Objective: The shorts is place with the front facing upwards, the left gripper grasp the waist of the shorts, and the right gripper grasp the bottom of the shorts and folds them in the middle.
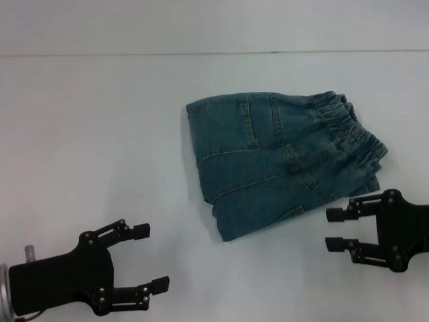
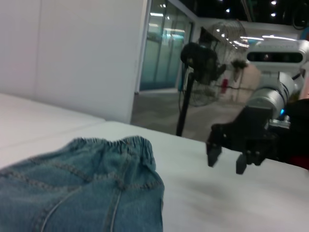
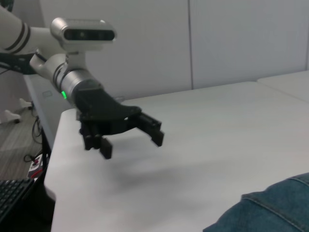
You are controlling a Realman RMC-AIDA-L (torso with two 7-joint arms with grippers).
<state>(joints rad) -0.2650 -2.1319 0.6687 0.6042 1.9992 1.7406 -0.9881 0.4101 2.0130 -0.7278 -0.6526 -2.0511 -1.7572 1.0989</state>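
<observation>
Denim, blue-green and faded, is lying folded on the white table (image 1: 80, 134): the shorts (image 1: 281, 161) are sitting ahead of both grippers, closer to the right one. The waist of the shorts (image 1: 352, 131), the ruffled elastic band, is lying just ahead of the right gripper (image 1: 338, 229), while the flat folded side of the cloth is pointing toward the left arm's side.

In the head view the right gripper is hovering just beside the near corner of the shorts, not touching them, with its two fingers spread apart and holding nothing. The left gripper (image 1: 151, 258) is hanging well apart from the cloth, also with its fingers spread wide and empty.

The left wrist view is showing what the head view is not: the gathered band is rising a little from the table, and the layers of denim are lying one on another under it. It is also showing the right gripper in the air over the table, and behind it a hall with glass walls and a black standing fan (image 2: 200, 63). The right wrist view is showing the left gripper floating over the table near the table's edge, and only a corner of the shorts.

Bare table is lying between the left gripper and the shorts, and more bare table is stretching beyond the shorts to the far seam.
</observation>
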